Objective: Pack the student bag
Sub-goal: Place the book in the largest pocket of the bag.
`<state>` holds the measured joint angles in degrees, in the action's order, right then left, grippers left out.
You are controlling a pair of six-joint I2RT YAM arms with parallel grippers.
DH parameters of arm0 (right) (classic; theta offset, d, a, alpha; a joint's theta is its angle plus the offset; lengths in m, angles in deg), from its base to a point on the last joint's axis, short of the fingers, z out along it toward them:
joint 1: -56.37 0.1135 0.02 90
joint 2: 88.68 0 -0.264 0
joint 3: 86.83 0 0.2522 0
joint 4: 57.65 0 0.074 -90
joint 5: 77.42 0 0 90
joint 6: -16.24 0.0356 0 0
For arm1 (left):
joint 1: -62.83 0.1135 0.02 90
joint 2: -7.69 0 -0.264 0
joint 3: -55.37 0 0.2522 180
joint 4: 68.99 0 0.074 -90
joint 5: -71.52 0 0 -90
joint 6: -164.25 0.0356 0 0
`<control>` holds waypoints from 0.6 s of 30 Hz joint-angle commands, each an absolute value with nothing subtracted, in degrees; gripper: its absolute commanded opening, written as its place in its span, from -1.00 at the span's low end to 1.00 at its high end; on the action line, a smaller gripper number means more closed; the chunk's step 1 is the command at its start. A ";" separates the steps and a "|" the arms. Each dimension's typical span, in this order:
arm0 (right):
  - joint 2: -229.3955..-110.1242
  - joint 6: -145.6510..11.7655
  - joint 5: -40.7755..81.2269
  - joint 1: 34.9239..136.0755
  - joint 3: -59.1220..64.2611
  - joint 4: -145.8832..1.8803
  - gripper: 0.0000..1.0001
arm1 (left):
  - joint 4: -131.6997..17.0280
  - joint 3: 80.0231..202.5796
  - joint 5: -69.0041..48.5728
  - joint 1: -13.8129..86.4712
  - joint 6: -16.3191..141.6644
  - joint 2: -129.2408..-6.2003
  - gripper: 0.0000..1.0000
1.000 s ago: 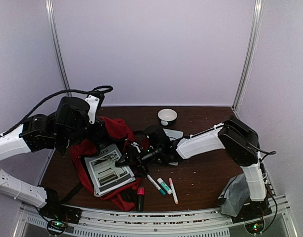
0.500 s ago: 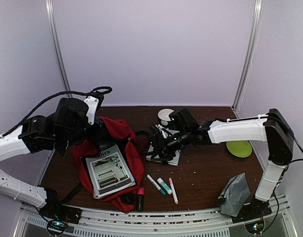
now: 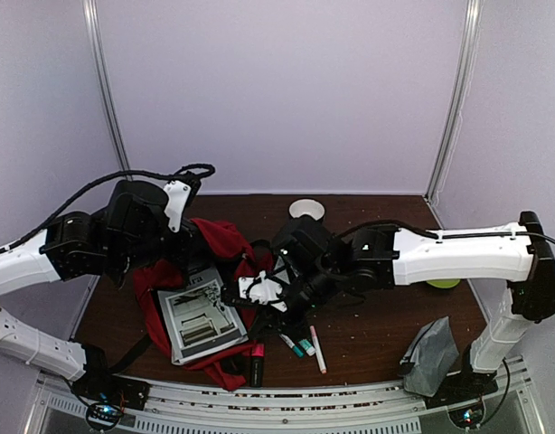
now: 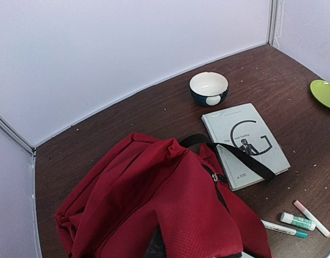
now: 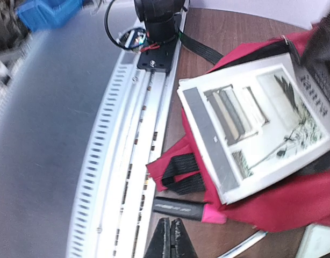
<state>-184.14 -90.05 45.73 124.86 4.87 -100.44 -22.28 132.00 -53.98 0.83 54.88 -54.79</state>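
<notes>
The student bag (image 3: 219, 237) is a red backpack lying open at the left, with a grey-and-white magazine (image 3: 201, 316) on its opening. My left gripper (image 3: 183, 244) is shut on the bag's upper fabric and holds it up like a tent (image 4: 170, 199); its fingers are hidden under the cloth. My right gripper (image 5: 171, 237) is shut on nothing. It hovers near the bag's front corner (image 5: 294, 207), just short of a black highlighter with a pink cap (image 5: 186, 208). The magazine (image 5: 262, 123) fills the upper right of the right wrist view.
A white book with a big G (image 4: 245, 145) lies right of the bag, a black strap across it. Three markers (image 3: 302, 344) and the highlighter (image 3: 257, 360) lie near the front. A bowl (image 3: 305, 208), a green plate (image 4: 325, 92) and a grey pouch (image 3: 431, 353) stand around.
My right arm has swung from over the book toward the bag's front corner, and its jaws have gone from open to shut. The left gripper has kept its hold on the bag.
</notes>
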 commanded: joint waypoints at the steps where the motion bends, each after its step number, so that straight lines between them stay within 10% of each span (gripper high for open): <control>1: -188.74 -101.93 30.09 129.83 9.58 -105.29 -1.00 | -27.72 133.14 -52.12 0.34 54.62 -54.21 -1.00; 18: -203.00 -102.94 20.77 134.69 19.51 -103.69 -1.00 | -29.06 130.92 -47.27 0.32 51.74 -51.93 -1.00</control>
